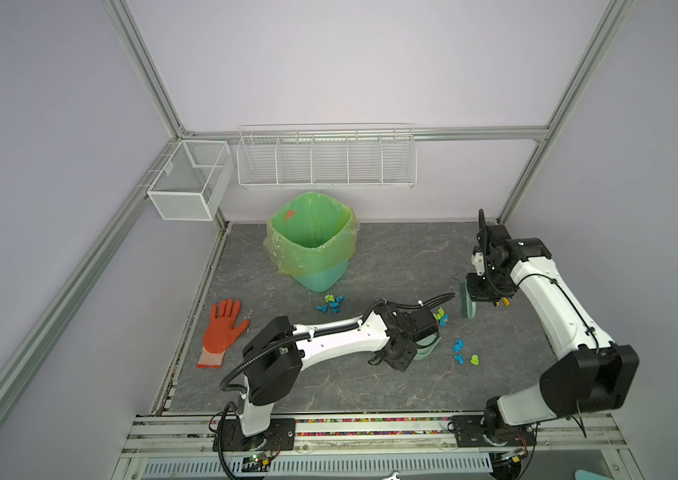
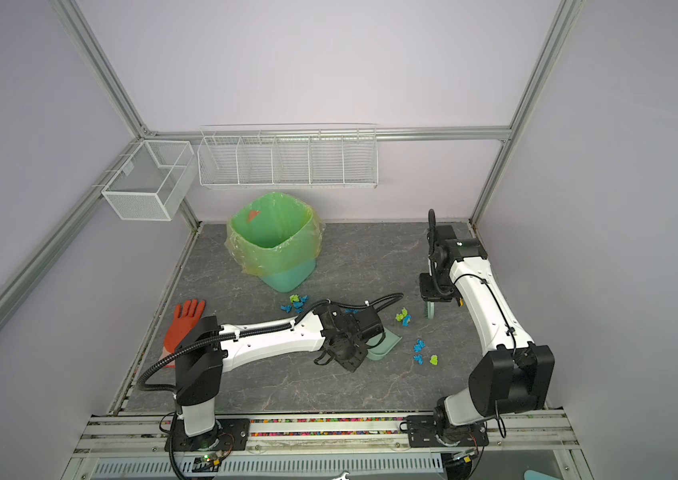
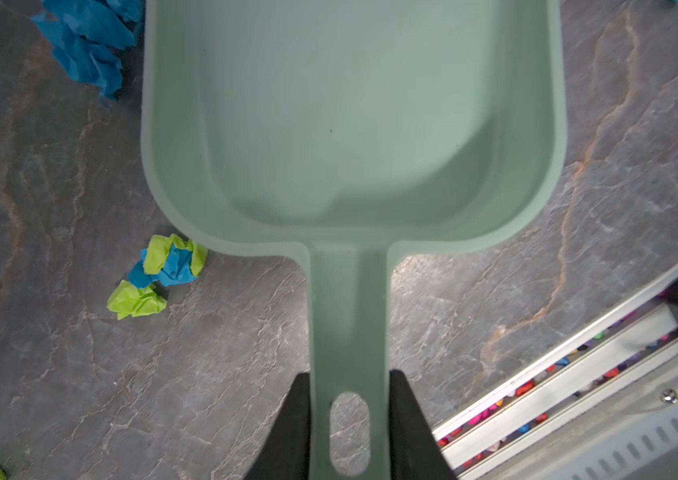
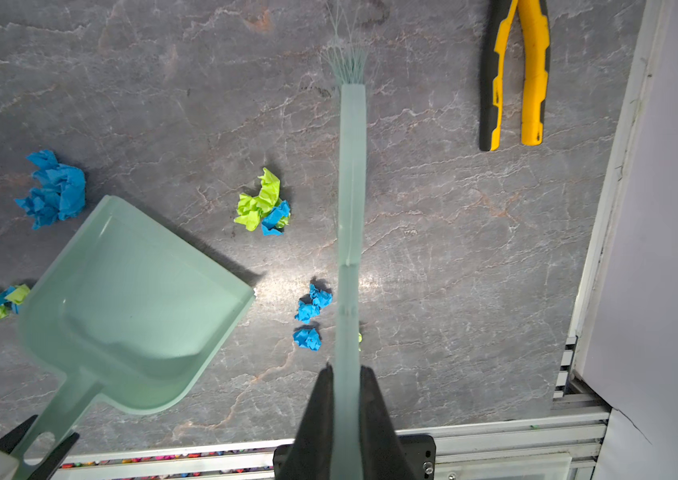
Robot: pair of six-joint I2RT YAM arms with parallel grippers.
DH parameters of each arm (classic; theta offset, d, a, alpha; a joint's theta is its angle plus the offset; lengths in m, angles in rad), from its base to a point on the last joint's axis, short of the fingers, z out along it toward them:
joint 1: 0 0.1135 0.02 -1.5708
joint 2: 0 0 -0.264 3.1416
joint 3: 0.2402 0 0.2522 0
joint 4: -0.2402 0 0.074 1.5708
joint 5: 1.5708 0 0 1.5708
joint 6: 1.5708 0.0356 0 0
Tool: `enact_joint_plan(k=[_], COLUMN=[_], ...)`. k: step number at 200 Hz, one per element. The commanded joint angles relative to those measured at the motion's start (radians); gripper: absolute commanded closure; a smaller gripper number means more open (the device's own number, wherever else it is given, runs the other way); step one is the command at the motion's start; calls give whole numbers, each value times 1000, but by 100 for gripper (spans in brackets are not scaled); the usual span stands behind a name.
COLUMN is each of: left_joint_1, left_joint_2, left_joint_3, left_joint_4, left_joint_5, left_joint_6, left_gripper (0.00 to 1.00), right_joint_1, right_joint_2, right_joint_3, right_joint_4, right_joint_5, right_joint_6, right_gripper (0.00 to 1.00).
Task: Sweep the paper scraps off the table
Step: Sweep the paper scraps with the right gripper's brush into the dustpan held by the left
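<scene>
mint-green plastic is filling the left wrist view: the dustpan (image 3: pixel 350 124) is sitting low over the dark marbled surface (image 1: pixel 329 386), and the left pincer (image 3: pixel 349 374) is clenching its handle from both sides. the right pincer (image 4: pixel 347 370) is clamping the thin handle of a matching brush (image 4: pixel 352 187); whether its bristles are touching the surface i cannot tell. the paper scraps (image 4: pixel 264 205), blue and lime green, are lying on the surface in small clusters. one is sitting between the dustpan's mouth and the brush, a blue group is lying just beside the brush nearer the front rail, two are lying along one side of the dustpan, and another is lying in front of the green-bagged bin (image 1: pixel 320 282). an orange glove (image 1: pixel 223 328) is resting flat near the left edge, and yellow-handled pliers (image 4: pixel 514 75) are lying near the right edge.
</scene>
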Motion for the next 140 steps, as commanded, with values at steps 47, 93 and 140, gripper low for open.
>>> enact_joint_plan(k=[47,93,140], left_joint_1=[0,12,28], left_joint_2=[61,102,129], left_joint_3=[87,131,154], left_joint_4=[-19,-25,-30], left_joint_5=[21,39,45], left_joint_6=[14,22,30], left_gripper=[88,88,88], right_joint_1=[31,54,77], right_joint_2=[81,98,123], right_joint_3=[65,75,47], right_joint_4=[14,15,16], right_joint_5=[15,19,-38], right_joint_6=[-19,-35,-49], right_gripper=[93,93,93])
